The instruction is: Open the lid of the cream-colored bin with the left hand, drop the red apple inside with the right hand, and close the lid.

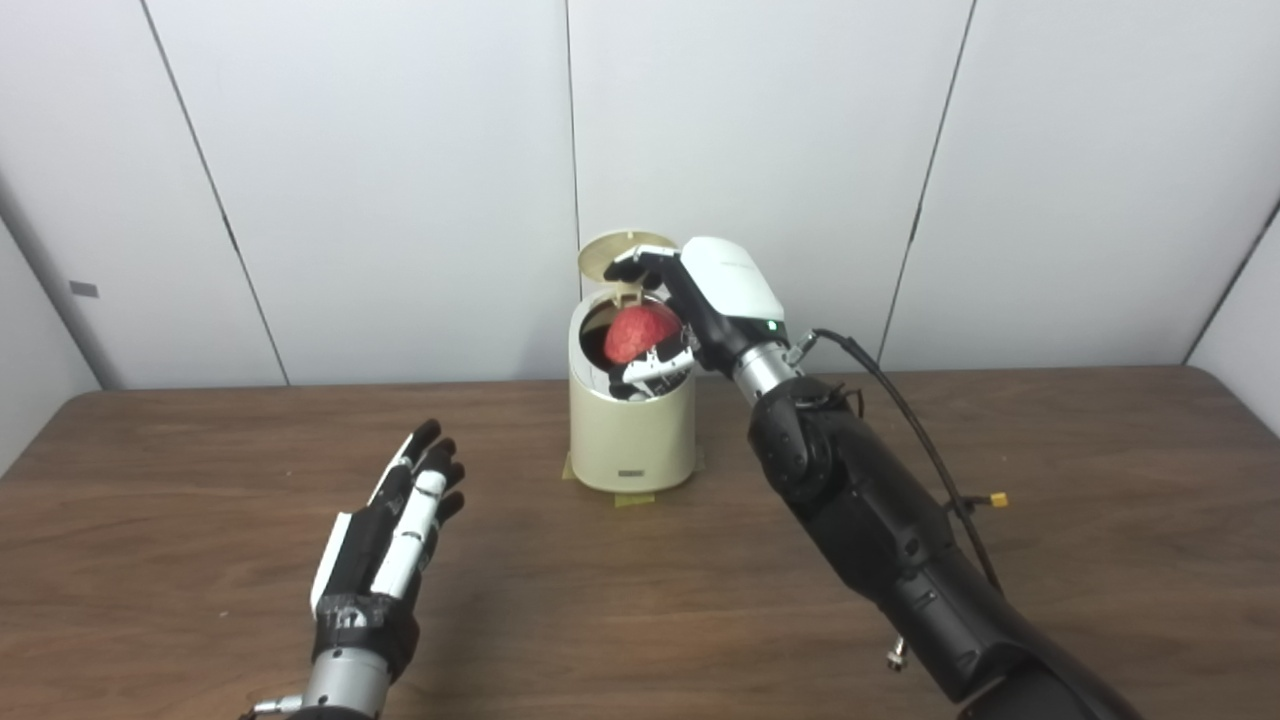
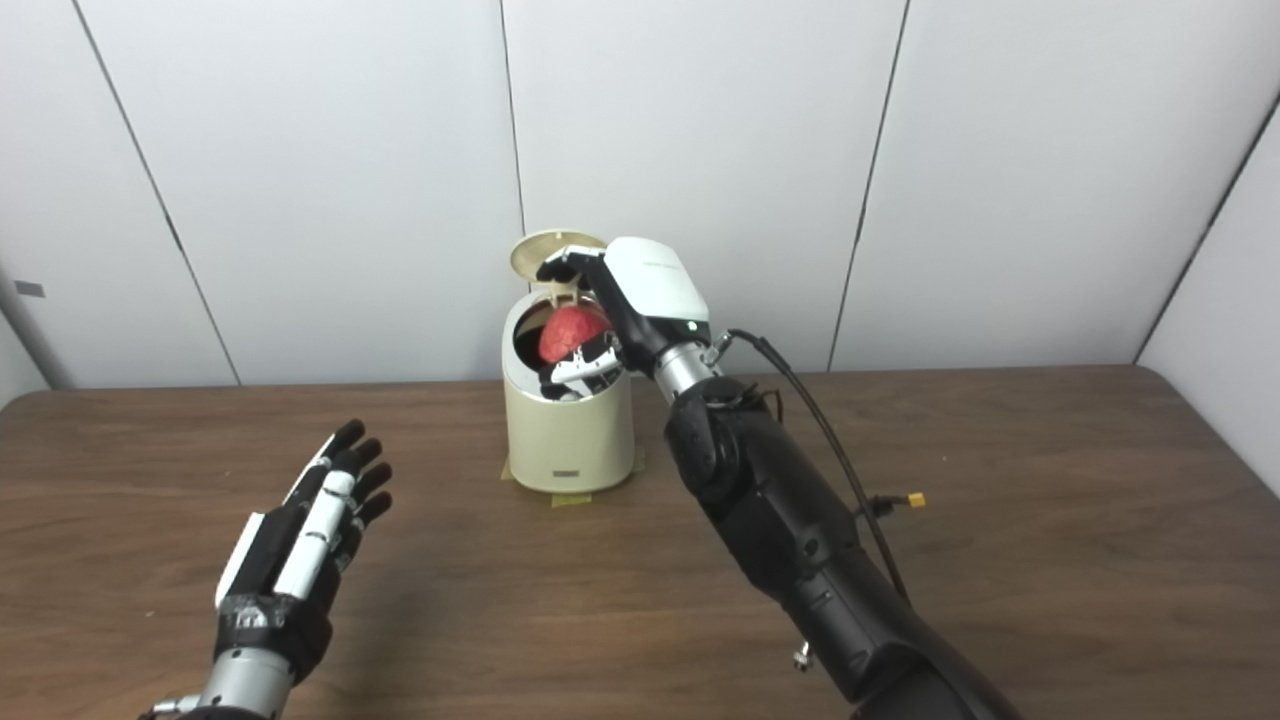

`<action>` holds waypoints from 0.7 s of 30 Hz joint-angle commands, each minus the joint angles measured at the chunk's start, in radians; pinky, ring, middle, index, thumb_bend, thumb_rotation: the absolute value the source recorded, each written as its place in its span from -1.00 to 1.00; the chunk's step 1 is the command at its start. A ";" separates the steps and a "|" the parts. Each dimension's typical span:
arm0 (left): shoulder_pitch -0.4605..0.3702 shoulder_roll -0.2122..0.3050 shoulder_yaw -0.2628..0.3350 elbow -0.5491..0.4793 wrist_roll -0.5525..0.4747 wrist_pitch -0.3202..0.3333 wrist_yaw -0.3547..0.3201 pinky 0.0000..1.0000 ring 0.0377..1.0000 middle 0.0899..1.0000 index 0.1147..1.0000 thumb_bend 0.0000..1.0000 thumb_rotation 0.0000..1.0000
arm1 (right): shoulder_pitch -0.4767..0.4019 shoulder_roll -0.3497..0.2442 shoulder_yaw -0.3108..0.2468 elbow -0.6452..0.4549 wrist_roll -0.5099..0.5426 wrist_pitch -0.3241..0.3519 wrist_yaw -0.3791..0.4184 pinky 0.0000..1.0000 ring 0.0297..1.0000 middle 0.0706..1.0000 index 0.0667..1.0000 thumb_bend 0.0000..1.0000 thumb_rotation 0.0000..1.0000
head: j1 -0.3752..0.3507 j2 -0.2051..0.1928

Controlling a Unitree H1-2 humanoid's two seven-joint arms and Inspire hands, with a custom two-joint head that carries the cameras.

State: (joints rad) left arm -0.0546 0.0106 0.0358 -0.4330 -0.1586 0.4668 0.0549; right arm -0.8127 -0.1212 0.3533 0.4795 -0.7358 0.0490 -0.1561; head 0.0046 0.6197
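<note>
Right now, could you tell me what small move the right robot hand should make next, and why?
Probably open its fingers: the right robot hand holds the red apple in the mouth of the cream-colored bin, whose lid stands open.

This looks like a robot test lab, not a home. A bare brown table (image 1: 200, 620) fills the lower view, closed in from 9 to 3 o'clock by plain white panels (image 1: 400, 180) with thin dark seams, like a booth. At 12 o'clock a bin (image 1: 632, 430) is fixed to the tabletop with tape (image 1: 634, 498). A loose black cable (image 1: 900, 400) with a yellow plug (image 1: 998, 499) trails along the arm at 3 o'clock.
</note>
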 commanded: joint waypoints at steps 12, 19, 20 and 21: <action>-0.042 -0.004 -0.008 -0.004 0.015 -0.036 -0.022 0.90 0.86 0.88 0.93 0.05 0.29 | -0.058 -0.027 0.007 -0.018 -0.022 -0.010 -0.020 0.56 0.44 0.39 0.31 0.69 -0.69 | -0.002 -0.004; -0.046 -0.004 -0.008 0.005 0.018 -0.037 -0.023 0.89 0.86 0.89 0.93 0.08 0.30 | -0.040 -0.013 -0.050 -0.034 0.067 -0.115 -0.081 -0.30 -0.18 -0.05 0.01 0.01 -0.99 | -0.002 -0.007; -0.046 -0.004 -0.008 0.007 0.017 -0.040 -0.024 0.88 0.86 0.89 0.94 0.09 0.30 | -0.039 -0.015 -0.052 -0.036 0.067 -0.122 -0.084 -0.32 -0.20 -0.06 -0.01 0.00 -1.00 | -0.001 -0.007; -0.047 -0.004 -0.008 0.008 0.017 -0.041 -0.024 0.88 0.86 0.89 0.94 0.09 0.30 | -0.034 -0.020 -0.055 -0.045 0.068 -0.124 -0.082 -0.32 -0.21 -0.06 -0.02 0.00 -1.00 | 0.000 -0.008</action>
State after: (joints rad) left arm -0.0590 0.0090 0.0309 -0.4142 -0.1489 0.4600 0.0376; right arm -0.8024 -0.1289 0.3135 0.4763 -0.6766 -0.0386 -0.2089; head 0.0031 0.6121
